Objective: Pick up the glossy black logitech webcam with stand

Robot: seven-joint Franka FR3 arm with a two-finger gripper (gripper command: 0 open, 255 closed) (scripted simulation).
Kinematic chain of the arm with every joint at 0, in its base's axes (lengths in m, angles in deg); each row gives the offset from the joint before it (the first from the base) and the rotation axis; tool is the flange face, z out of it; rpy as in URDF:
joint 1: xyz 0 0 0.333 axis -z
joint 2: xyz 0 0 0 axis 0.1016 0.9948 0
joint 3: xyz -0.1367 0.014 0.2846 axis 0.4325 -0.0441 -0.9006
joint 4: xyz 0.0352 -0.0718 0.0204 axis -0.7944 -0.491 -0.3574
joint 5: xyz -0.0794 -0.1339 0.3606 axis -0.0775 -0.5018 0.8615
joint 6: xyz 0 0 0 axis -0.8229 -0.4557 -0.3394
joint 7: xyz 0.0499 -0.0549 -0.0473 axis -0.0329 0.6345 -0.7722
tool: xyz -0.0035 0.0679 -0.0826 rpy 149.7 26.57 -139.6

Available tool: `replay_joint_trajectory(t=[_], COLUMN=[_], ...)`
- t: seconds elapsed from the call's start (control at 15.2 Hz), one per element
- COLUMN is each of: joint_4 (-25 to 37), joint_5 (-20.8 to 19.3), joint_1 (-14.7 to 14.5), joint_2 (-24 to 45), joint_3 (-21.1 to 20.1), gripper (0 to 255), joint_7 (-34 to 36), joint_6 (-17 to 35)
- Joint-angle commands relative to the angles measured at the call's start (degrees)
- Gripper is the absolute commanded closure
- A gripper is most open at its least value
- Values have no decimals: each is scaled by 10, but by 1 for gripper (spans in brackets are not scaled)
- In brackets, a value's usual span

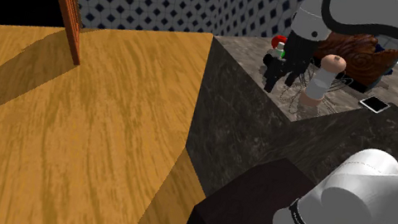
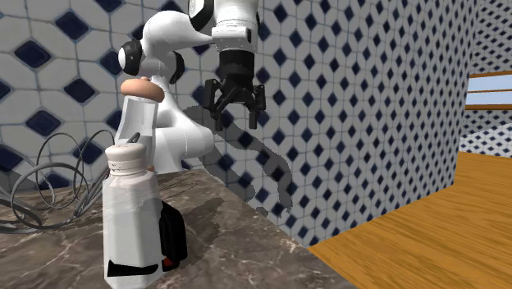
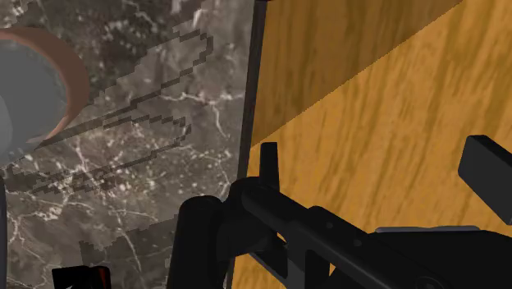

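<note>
Webcam (image 1: 271,73), glossy black, at dark veined counter's (image 1: 240,106) edge, claw (image 2: 235,113) released and empty above

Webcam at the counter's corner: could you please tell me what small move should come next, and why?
Probably lower the gripper toward the black webcam, fingers open: it hangs above the marble counter with fingers apart, holding nothing, and the webcam stands at the counter's edge.

The white arm (image 2: 168,34) holds its hand (image 2: 235,115) pointing down, fingers (image 3: 486,162) spread apart.
</note>
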Motion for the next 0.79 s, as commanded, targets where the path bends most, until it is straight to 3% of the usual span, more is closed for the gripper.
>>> replay_joint_trajectory(t=[0.0, 0.73], joint_4=[0, 78], joint_5=[0, -41], joint_1=[0, 39], joint_2=[0, 150], joint_3=[0, 118], gripper=[0, 0], joint_7=[0, -109], joint_6=[0, 107])
